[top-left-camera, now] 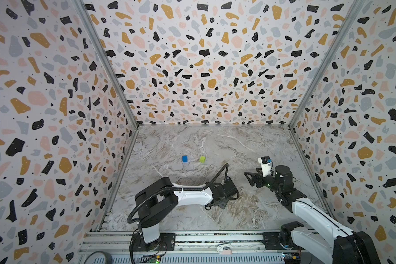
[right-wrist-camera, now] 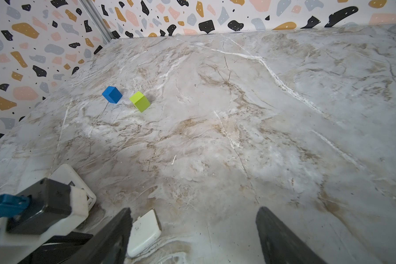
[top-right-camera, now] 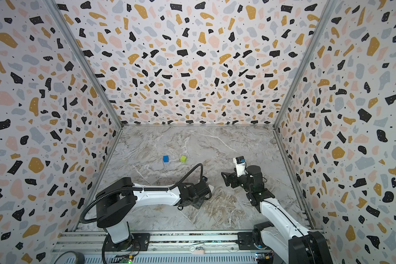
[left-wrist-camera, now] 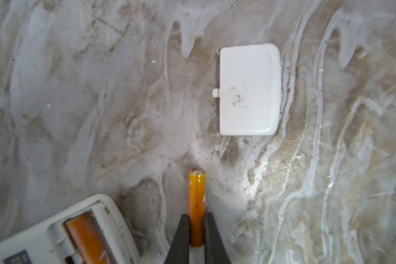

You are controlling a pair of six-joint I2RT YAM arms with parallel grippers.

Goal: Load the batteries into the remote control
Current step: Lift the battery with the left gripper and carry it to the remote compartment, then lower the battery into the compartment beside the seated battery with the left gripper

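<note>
Left gripper: jaws pinched on one battery at its near end, the rest sticking out ahead.
Remote: just beside the gripper, back up, bay open, second battery seated inside.
Cover: loose, apart from both.
Right gripper: spread wide, empty.
Both top views: the left arm hides the grip; only the left wrist view shows it.

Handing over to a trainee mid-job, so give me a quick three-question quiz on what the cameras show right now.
1. True or false: the left gripper is shut on a battery.
2. How many batteries show in the open compartment of the remote control? A none, B one, C two.
3. Fill in: the right gripper is ____, holding nothing.
Key: 1 true; 2 B; 3 open.
</note>
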